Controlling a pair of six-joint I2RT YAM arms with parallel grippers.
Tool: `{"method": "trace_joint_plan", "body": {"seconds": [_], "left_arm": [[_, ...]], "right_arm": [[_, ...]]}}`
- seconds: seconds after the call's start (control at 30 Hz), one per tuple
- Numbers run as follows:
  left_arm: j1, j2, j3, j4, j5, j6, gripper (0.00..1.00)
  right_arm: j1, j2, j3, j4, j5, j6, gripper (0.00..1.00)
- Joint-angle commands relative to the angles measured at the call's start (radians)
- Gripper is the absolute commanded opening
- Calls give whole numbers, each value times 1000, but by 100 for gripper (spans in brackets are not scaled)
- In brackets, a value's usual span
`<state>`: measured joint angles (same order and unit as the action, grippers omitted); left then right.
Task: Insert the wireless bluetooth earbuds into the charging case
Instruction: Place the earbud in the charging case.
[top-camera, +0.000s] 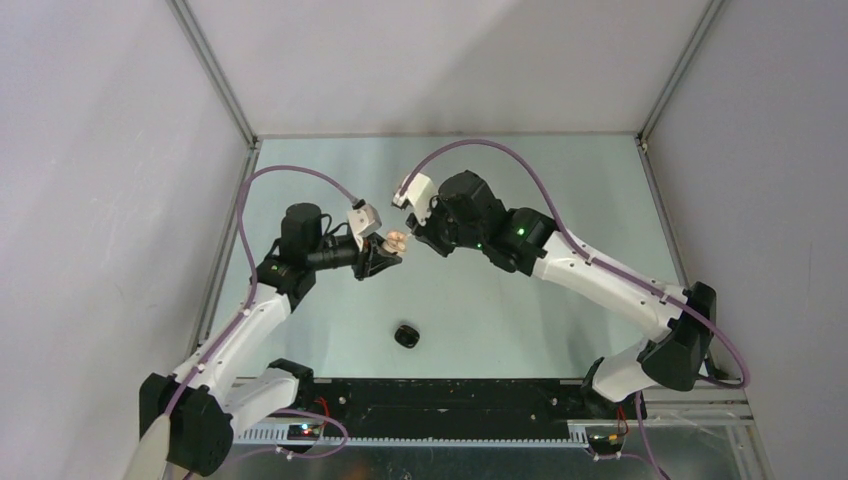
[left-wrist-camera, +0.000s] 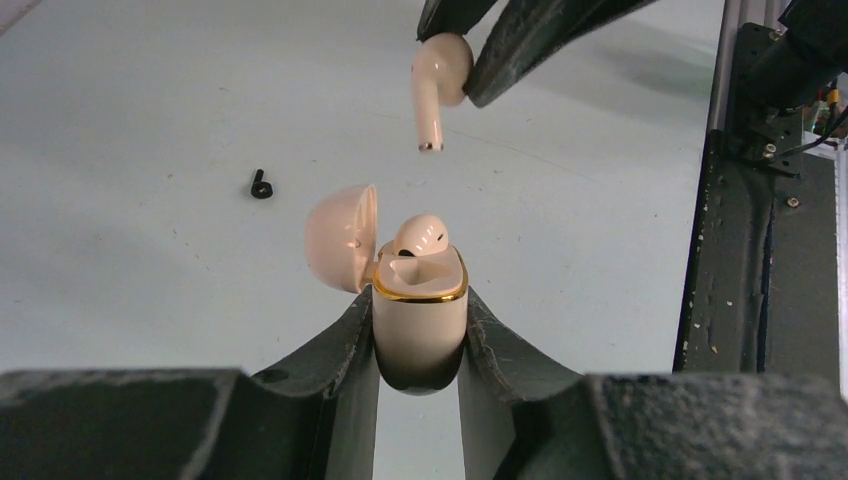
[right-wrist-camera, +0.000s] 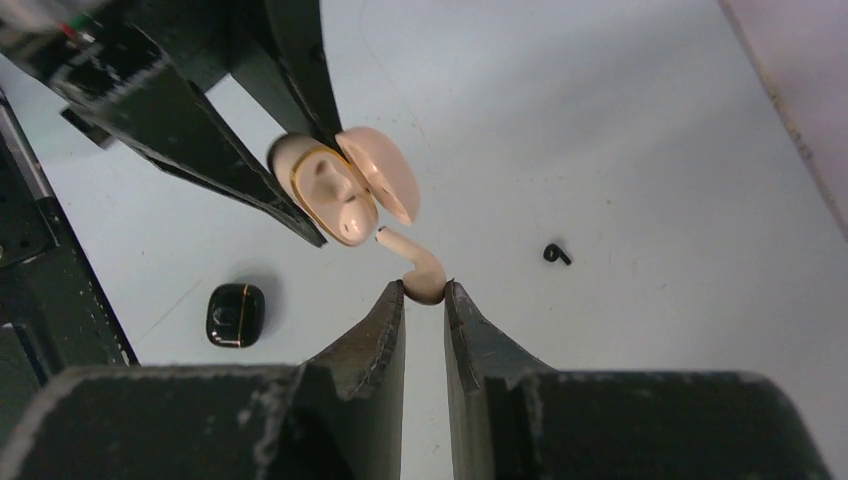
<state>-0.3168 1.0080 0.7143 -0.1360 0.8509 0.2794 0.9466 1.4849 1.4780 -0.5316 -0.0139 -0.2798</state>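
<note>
My left gripper is shut on a cream charging case with a gold rim, held above the table with its lid swung open. One cream earbud sits in the case. My right gripper is shut on the head of a second cream earbud. Its stem points at the case's open top, just short of it. A black earbud lies loose on the table. In the top view both grippers meet mid-table around the case.
A shut black charging case lies on the table in front of the arms, also in the right wrist view. The black base rail runs along the near edge. Metal frame posts stand at the table's far corners.
</note>
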Motion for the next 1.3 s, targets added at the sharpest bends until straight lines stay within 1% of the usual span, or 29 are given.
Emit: {"method": "trace_joint_plan", "body": {"seconds": [0.0,0.4,0.67,1.27], "left_arm": [[-7,-4,-10,45,33,-23,4],[-5,2,-6,39,37,-28,5],[-6,3,-7,38,51,-31,4],[-6,-3,-20,35,47,-8,4]], "right_arm": [[44,-9,6,93,51,14,20],[103,38,16,101,103,-8,19],[116,63,24,113,150,-25,19],[122,61,67,87,135,-9,19]]}}
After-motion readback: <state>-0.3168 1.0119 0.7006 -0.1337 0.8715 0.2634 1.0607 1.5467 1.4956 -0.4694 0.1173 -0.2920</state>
